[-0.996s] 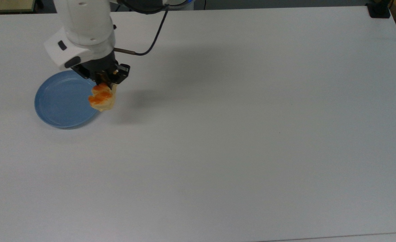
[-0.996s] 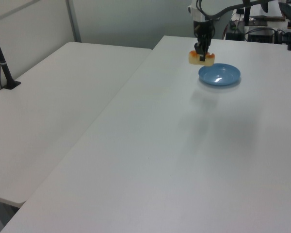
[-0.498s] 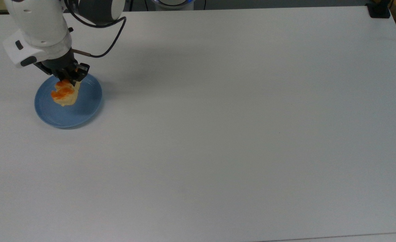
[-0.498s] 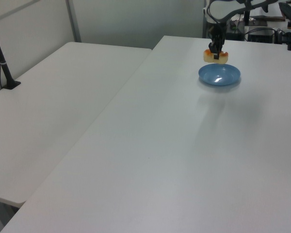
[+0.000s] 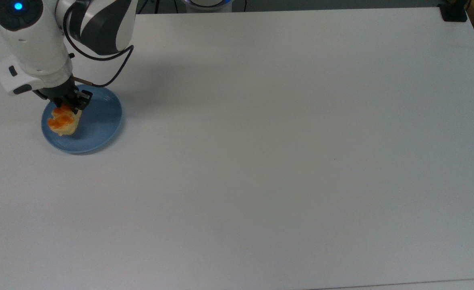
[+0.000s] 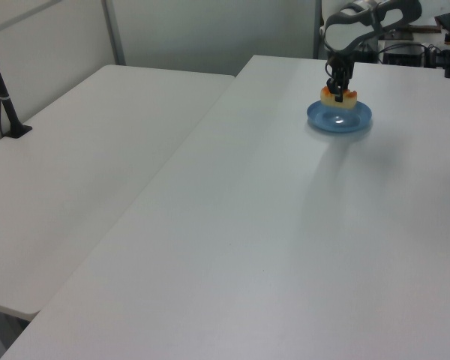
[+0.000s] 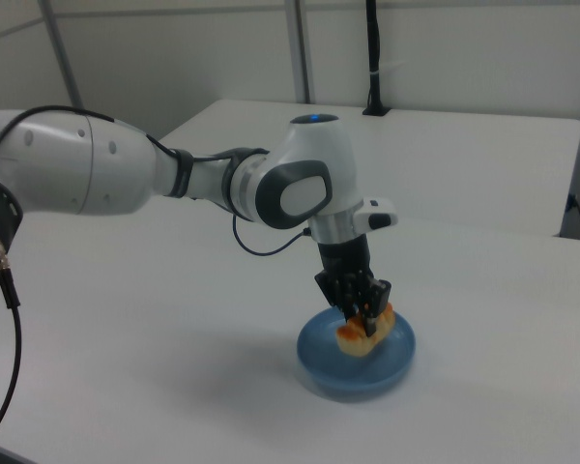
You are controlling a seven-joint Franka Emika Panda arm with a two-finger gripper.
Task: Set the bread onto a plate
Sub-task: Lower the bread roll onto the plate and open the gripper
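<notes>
The white counter (image 5: 285, 153) is the biggest thing here, wide and bare across most of its top, with a second pale counter (image 6: 82, 165) butted against it on the left view's left. Over the top view's far left corner the white arm (image 7: 126, 179) reaches in and bends down, a black cable (image 5: 100, 80) looping off its wrist.

Below it sits the plate (image 5: 100, 121), round and light blue, near the top view's left edge and toward the far side of the counter. The tool (image 5: 68, 105) hangs above the plate's left part in the top view and is opening, its fingers still around the bread's middle.

The bread is over the plate, inside the rim line, toward the plate's left side in the top view. In the right view its underside (image 7: 365, 340) is still a little above the plate floor (image 7: 358, 372). Its long axis runs level, roughly crosswise to the fingers, orange bumps up.

The relation that matters is vertical: the bread lies straight beneath the tool, the plate straight beneath the bread. By my judgement the carry is done, and what remains is a short lowering and fully letting go. Being off-centre toward the rim, the bread could tip against the edge when released.
</notes>
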